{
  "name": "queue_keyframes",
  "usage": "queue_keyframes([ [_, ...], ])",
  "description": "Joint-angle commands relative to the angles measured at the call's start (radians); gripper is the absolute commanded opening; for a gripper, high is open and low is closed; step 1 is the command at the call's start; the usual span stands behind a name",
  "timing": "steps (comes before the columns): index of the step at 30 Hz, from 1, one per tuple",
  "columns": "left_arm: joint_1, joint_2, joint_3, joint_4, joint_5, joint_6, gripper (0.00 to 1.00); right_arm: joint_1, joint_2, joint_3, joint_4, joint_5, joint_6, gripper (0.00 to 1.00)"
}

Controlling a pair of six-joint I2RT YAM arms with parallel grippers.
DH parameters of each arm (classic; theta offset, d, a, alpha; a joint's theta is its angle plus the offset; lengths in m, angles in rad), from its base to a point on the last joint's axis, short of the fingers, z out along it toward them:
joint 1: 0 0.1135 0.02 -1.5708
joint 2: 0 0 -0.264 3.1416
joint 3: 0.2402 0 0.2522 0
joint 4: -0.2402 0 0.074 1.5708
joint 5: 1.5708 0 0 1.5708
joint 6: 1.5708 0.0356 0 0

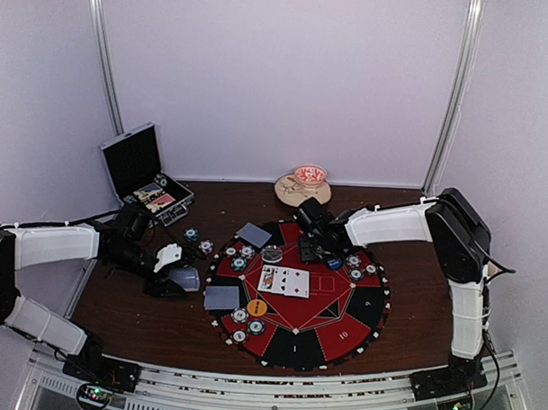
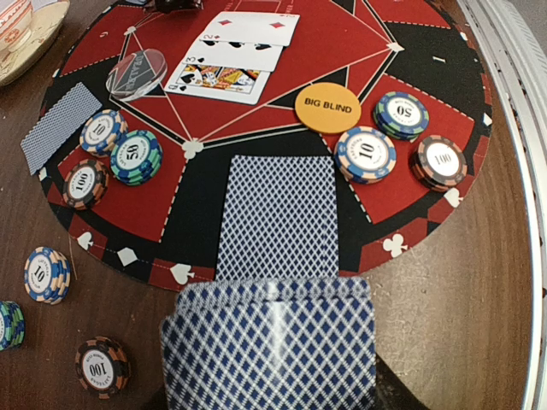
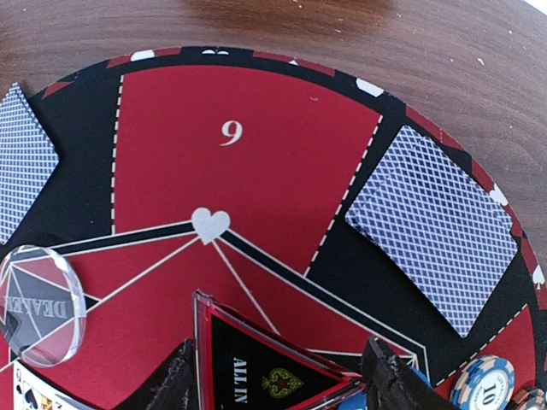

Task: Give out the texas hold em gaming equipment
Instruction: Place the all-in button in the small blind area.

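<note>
My left gripper hovers over the table just left of the round mat, shut on a deck of blue-backed playing cards that hides its fingers. A face-down card lies on the mat right ahead of the deck. Over the far side of the mat, my right gripper is shut on a black-and-red "ALL IN" triangle, tilted above the cloth. Chip stacks and an orange "BIG BLIND" disc sit on the mat. Face-up cards lie at its centre.
An open black case stands at the back left, and a cup on a saucer behind the mat. Loose chip stacks sit on the wood left of the mat. A clear dealer button and face-down cards lie near the right gripper.
</note>
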Motion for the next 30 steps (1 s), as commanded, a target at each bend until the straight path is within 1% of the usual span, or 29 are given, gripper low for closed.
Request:
queue_keyframes([
  [1, 0.004, 0.005, 0.001, 0.013, 0.024, 0.014, 0.53, -0.029, 0.003, 0.018, 0.035, 0.002, -0.023, 0.57],
  [17, 0.003, 0.013, 0.001, 0.017, 0.021, 0.011, 0.53, -0.064, 0.039, 0.032, 0.032, -0.010, -0.051, 0.58],
  [26, 0.005, 0.015, 0.001, 0.018, 0.021, 0.010, 0.53, -0.066, 0.046, 0.036, 0.021, 0.023, -0.062, 0.61],
  [30, 0.005, 0.017, 0.002, 0.018, 0.021, 0.011, 0.53, -0.066, 0.039, 0.038, 0.018, 0.019, -0.064, 0.65],
])
